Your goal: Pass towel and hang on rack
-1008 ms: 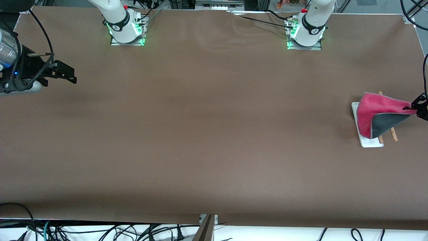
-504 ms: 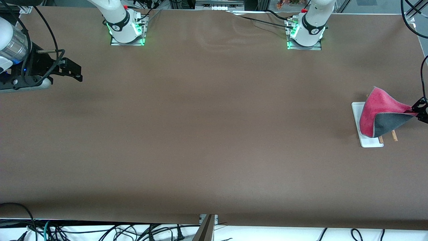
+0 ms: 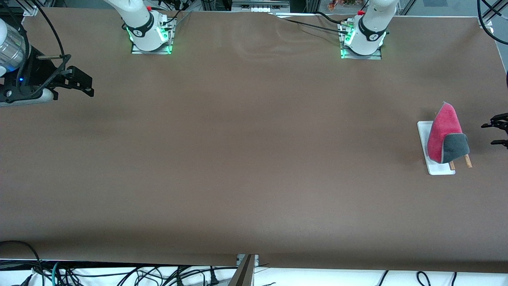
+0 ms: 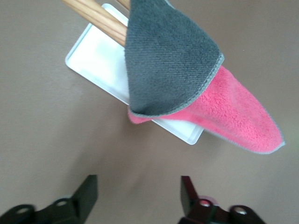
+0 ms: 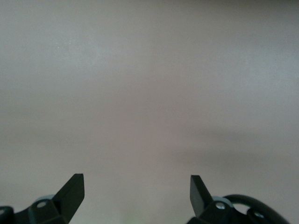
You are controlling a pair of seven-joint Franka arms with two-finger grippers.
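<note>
The towel hangs draped over the rack at the left arm's end of the table, so the hanging looks done. The left gripper, fingers apart and empty, is just beside it. The right gripper waits, fingers apart, over the right arm's end.

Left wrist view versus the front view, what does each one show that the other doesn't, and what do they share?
Only the left wrist view shows the towel's grey side up close, folded over the pink, and the bare table between the left gripper's open fingers.

Only the front view shows the right gripper, open and waiting over the right arm's end of the table, plus both arm bases.

Both show the towel draped over the rack with its wooden rods and white base, and the left gripper beside it, holding nothing.
</note>
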